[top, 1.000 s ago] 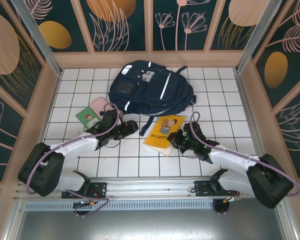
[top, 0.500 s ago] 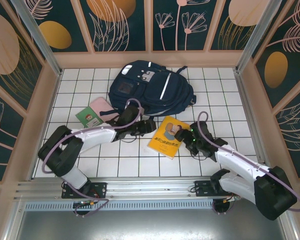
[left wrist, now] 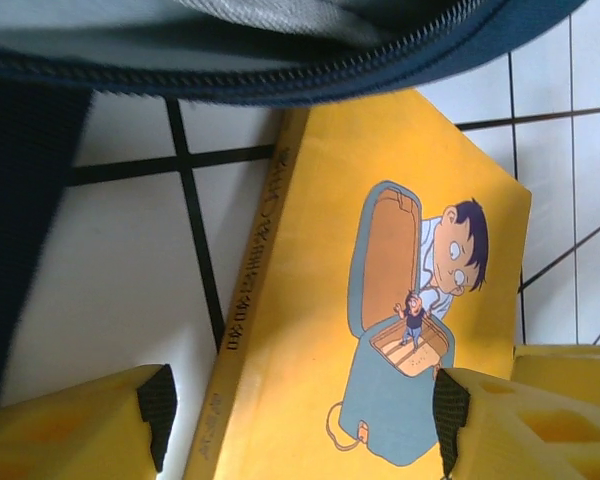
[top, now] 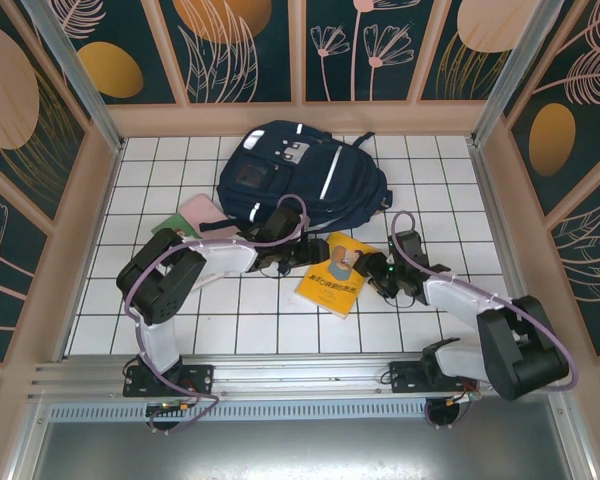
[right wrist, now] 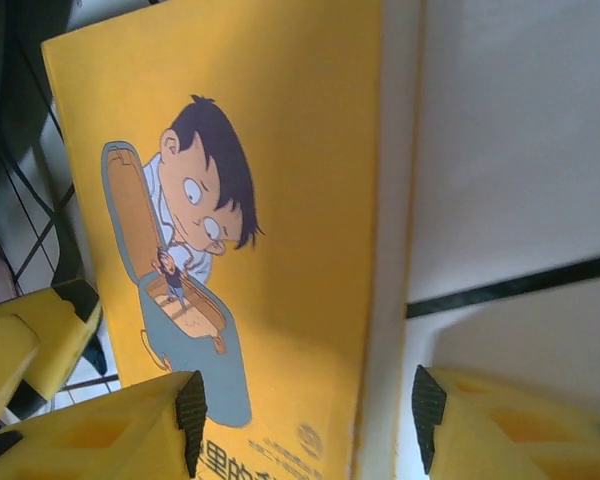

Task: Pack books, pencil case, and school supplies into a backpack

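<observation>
The navy backpack [top: 300, 170] lies at the back middle of the tiled table, and its zipped edge [left wrist: 280, 70] crosses the top of the left wrist view. In front of it lies the orange-yellow book [top: 332, 288] with a cartoon figure. My left gripper [top: 302, 257] is open at the book's left side, its jaws either side of the spine [left wrist: 300, 420]. My right gripper [top: 368, 268] is open at the book's right side, its jaws either side of the page edge [right wrist: 305, 420]. A small green book [top: 164, 227] and a pink pouch [top: 198, 211], apparently the pencil case, lie to the left.
Wooden-framed walls with dark floral panels enclose the table on three sides. A metal rail [top: 300, 372] runs along the near edge by the arm bases. A loose backpack strap [top: 292, 247] lies between the bag and the book.
My left arm has swung right from beside the green book to the yellow book's left edge. My right gripper has gone from shut to open at the book's right edge.
</observation>
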Robot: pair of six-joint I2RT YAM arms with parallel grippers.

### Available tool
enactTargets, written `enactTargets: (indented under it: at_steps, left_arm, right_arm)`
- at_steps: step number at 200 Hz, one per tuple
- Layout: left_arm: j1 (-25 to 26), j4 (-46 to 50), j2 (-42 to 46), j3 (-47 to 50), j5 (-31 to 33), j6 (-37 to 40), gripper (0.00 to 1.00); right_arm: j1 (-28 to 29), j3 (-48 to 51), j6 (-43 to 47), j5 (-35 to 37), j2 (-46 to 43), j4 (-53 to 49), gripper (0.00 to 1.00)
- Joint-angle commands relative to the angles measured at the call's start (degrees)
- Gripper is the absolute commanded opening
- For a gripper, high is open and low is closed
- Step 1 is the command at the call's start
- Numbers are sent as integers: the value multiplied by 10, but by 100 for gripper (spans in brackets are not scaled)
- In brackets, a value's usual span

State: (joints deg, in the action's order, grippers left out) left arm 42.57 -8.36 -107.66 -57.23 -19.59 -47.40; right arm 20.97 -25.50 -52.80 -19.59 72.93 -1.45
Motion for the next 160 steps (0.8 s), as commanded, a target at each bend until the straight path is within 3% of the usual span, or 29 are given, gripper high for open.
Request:
enactTargets:
  at_steps: [1, 78, 124, 160]
  left_arm:
    - [10, -11, -18, -9, -20, 9, 70]
    - [20, -38, -20, -2, -48, -9, 69]
    - [23, -43, -19, 0, -49, -13, 69]
    - [24, -56, -16, 6, -60, -18, 69]
  right_arm:
    - [-4, -15, 7, -31, 22, 41, 57]
    - [-6, -23, -11, -59, -26, 41, 38]
    - [-6, -21, -15, -65, -34, 45, 36]
    - [-7, -12, -33, -88, -10, 84, 40]
